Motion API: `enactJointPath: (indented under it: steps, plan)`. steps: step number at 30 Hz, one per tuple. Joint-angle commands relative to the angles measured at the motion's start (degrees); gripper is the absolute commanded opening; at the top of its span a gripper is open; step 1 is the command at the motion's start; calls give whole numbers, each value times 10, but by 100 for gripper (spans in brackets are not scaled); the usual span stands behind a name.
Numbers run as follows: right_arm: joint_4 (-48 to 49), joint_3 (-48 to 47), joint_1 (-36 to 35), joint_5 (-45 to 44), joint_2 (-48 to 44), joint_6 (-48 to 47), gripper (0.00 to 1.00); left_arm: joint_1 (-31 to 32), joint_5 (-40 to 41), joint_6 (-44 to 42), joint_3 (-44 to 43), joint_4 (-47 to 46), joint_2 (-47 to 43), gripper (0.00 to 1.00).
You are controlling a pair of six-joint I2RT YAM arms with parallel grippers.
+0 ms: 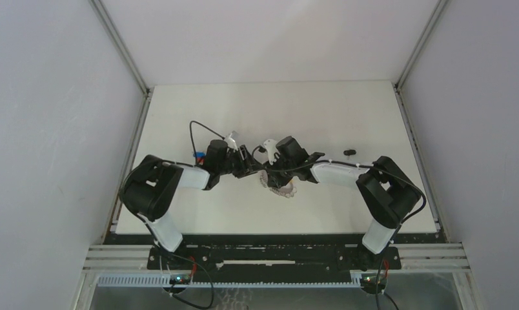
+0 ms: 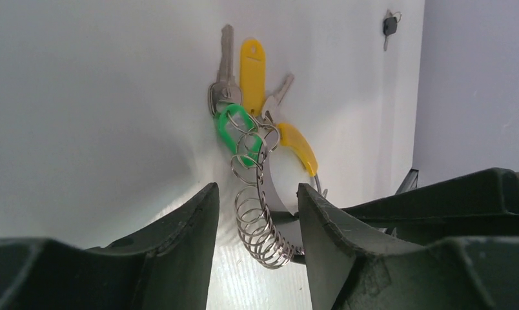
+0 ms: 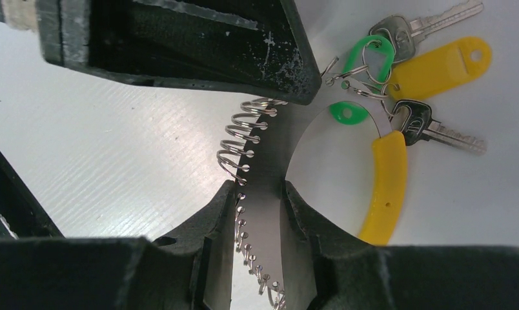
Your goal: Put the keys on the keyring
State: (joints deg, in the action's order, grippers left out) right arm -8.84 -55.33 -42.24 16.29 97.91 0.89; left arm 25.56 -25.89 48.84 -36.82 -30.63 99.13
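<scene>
One hard pull could yank the keyring point(image 3: 389, 184) free, since the right gripper point(image 3: 257, 194) pinches its band point(image 3: 270, 148) while the left gripper point(image 2: 258, 194) has its jaws apart around the coils point(image 2: 260, 226).

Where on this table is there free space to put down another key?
Free: the wide far strip of the table beyond the black key, and the near strip between the keyring and the front edge. Crowded: the middle, where the left fingers and right fingers meet at the keyring.
</scene>
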Motion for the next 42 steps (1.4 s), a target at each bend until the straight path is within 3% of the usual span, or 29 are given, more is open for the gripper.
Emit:
enactJointPath:
  steps: [1,8,17,22,28,36,42]
  plan:
    - [33,1,-8,12,-28,-16,22,3,-17,-17,-18,8,8,52]
    - [35,1,-11,9,-27,-20,23,5,-30,-5,-18,-9,23,49]
    - [39,1,-15,9,-23,-21,23,8,-43,14,-24,-38,44,38]
    - [40,1,-17,7,-21,-21,23,11,-45,20,-21,-51,43,26]
    - [42,1,-17,0,-25,-16,24,11,-42,32,-11,-75,25,1]
    - [23,1,-23,-28,-93,-15,41,12,-8,33,20,-89,-43,0]
    - [13,8,-27,-29,-162,-19,51,38,43,-83,-9,46,-126,0]
